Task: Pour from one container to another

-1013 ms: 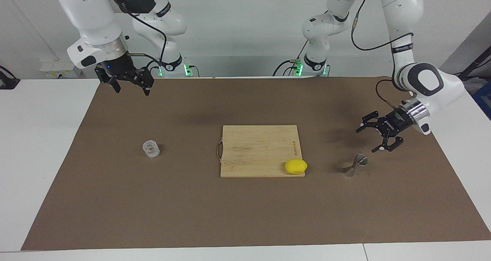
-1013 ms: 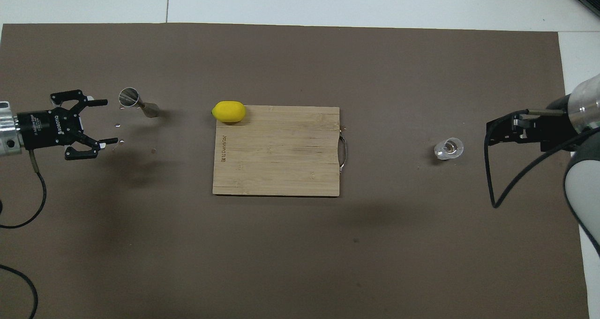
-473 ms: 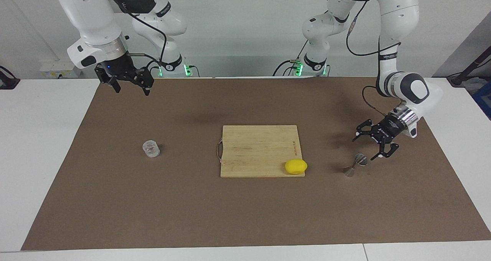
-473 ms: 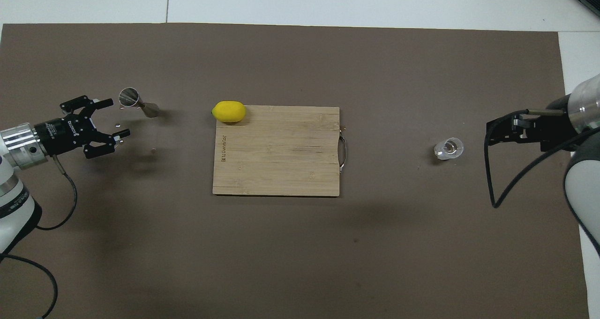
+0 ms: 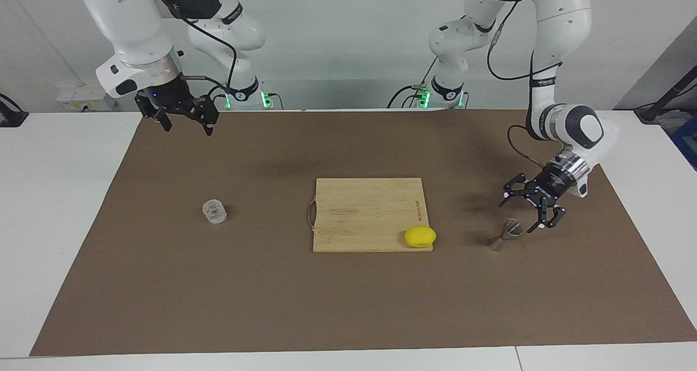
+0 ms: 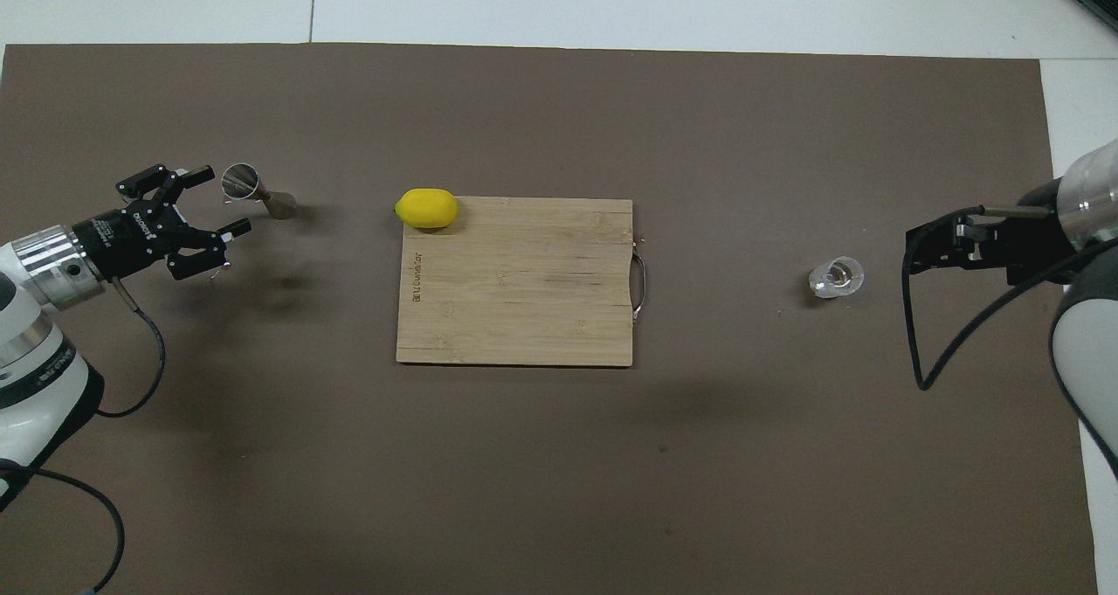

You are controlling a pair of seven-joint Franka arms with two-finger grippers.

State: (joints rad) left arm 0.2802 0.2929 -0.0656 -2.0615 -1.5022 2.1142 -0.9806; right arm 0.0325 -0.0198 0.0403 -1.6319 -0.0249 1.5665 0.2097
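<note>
The clear glass tumbler (image 5: 214,211) (image 6: 836,279) stands on the brown mat toward the right arm's end of the table. Toward the left arm's end, the silvery hourglass jigger (image 5: 505,235) (image 6: 255,192) stands upright on the mat. My left gripper (image 5: 521,213) (image 6: 225,199) is open and hangs low right beside the jigger, its fingertips reaching toward the jigger's rim without gripping it. My right gripper (image 5: 187,128) (image 6: 913,250) is open and empty. It waits high over the mat, apart from the tumbler.
A wooden cutting board (image 5: 365,213) (image 6: 524,289) with a metal handle lies mid-table between the two containers. A yellow lemon (image 5: 420,236) (image 6: 426,208) rests on the board's corner nearest the jigger. The brown mat (image 5: 348,305) covers most of the white table.
My left gripper has swung in toward the jigger and dropped lower, with its wrist turning. The right arm, tumbler, jigger and lemon have not moved.
</note>
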